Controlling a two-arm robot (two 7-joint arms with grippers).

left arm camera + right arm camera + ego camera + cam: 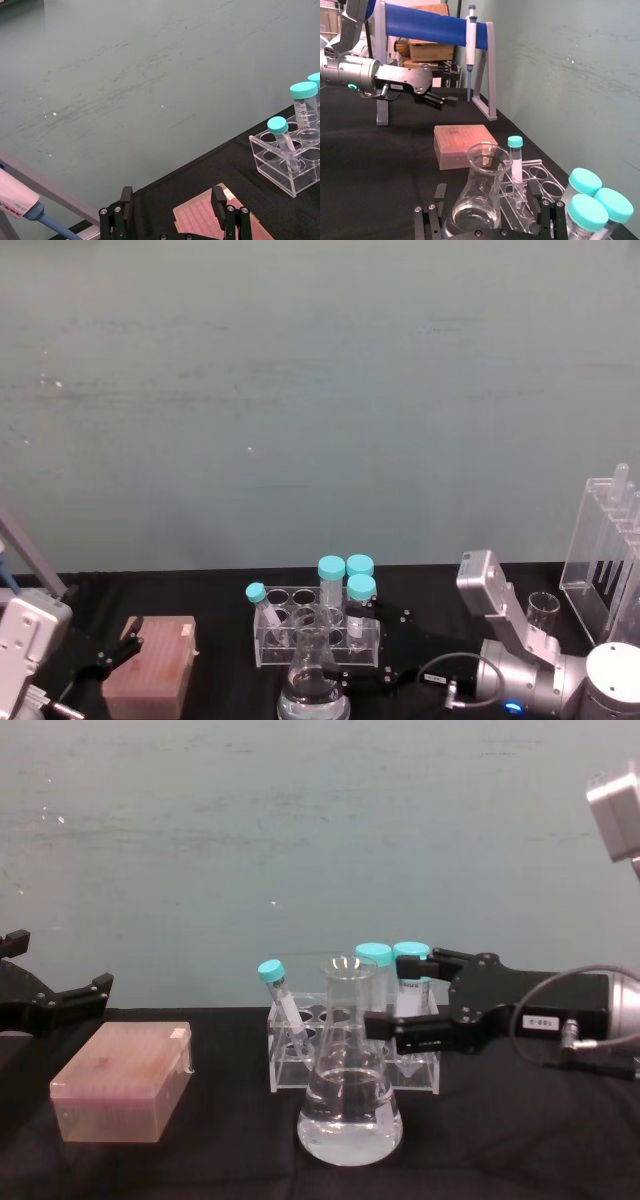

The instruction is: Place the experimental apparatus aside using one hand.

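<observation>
The flask is standing upright near the front edge of the black desk, holding a shallow layer of clear liquid. The right end effector is reaching in from the right of the flask at neck height with its fingers spread apart. In the right wrist view the flask is sitting between the two fingers, and whether either one is touching the glass cannot be told.

Just behind the flask, a clear tube rack is carrying several tubes with teal caps; a slimmer tube is leaning in the rack's end to the left of the flask. Well to the right of the flask and farther back, a small beaker is standing behind the right arm. A tall clear stand with long tubes is standing beyond it, at the desk's edge.

To the left of the flask, well apart from it, a pink box is lying flat on the desk. The left end effector is hovering above the side of that box farthest from the flask, its fingers spread wide and holding nothing.
</observation>
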